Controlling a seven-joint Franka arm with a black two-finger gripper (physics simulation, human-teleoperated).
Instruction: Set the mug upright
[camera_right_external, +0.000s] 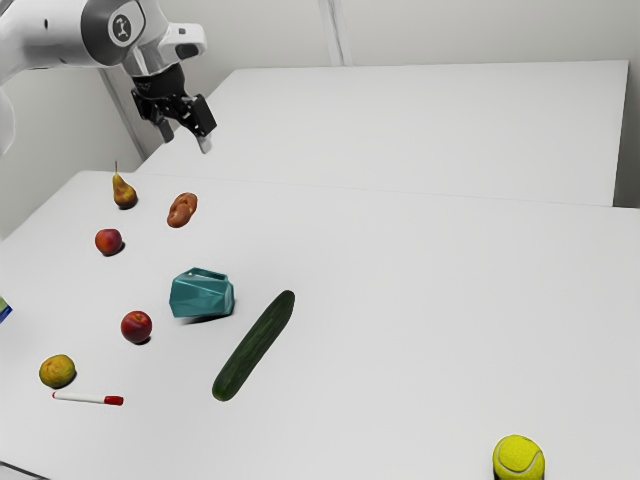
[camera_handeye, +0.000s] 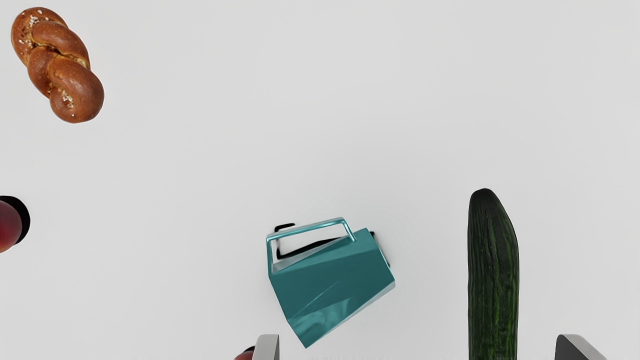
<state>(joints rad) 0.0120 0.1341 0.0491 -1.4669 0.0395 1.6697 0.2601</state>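
1. On the bench (camera_right_external: 400, 300), there's the mug (camera_right_external: 202, 296), lying on its side near the cucumber (camera_right_external: 253, 345) (its inside is hidden from us)!
2. And up above, the end effector (camera_right_external: 186, 139) hangs clear of the mug, fingers (camera_handeye: 266, 348) spread wide apart!

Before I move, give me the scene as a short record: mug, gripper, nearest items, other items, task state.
mug: teal, on its side on the table
gripper: open, raised above the table, holding nothing
beside mug: cucumber, apart from it, toward the exterior view's right
other food: pear, bread, green-yellow fruit, two red fruits
other items: marker, tennis ball
task state: mug not yet upright
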